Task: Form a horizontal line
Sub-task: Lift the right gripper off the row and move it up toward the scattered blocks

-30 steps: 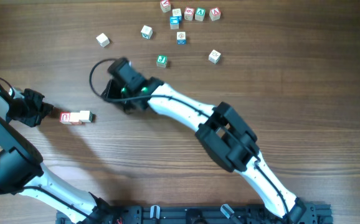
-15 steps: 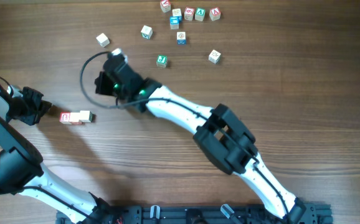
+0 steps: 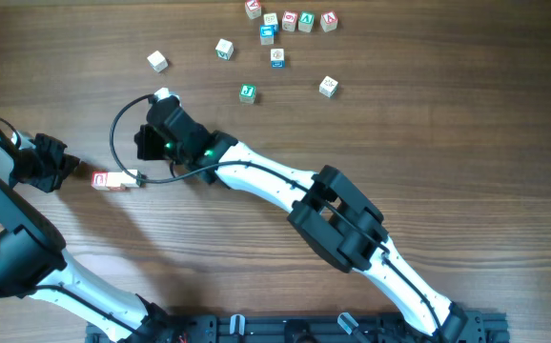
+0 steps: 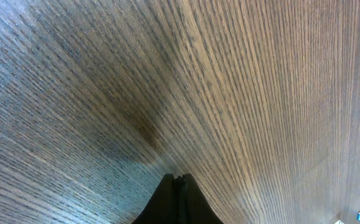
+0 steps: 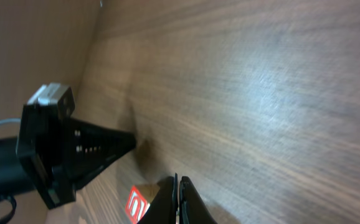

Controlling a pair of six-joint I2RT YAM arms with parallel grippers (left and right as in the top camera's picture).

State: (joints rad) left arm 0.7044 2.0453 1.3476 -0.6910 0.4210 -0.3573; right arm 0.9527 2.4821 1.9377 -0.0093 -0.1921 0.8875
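The horizontal line (image 3: 115, 179) is a short row of tiny pale cubes touching side by side at the left of the table, its left cube red-marked. My left gripper (image 3: 67, 170) is shut and empty, its tip just left of the row; its shut fingers (image 4: 180, 178) show over bare wood. My right gripper (image 3: 142, 158) is shut and empty, just above and right of the row's right end. In the right wrist view its shut fingertips (image 5: 177, 180) are right beside a red-marked cube (image 5: 137, 205), with my left gripper (image 5: 108, 149) beyond.
Loose cubes lie at the far side: a white one (image 3: 157, 62), one (image 3: 224, 49), a green one (image 3: 247, 92), a blue one (image 3: 277, 58), a pale one (image 3: 328, 87), and a cluster (image 3: 290, 21) at the top edge. The right arm's cable (image 3: 118, 133) loops above the row.
My right gripper has moved left and nearer, down to the right end of the row. My left arm and the cubes have not moved.
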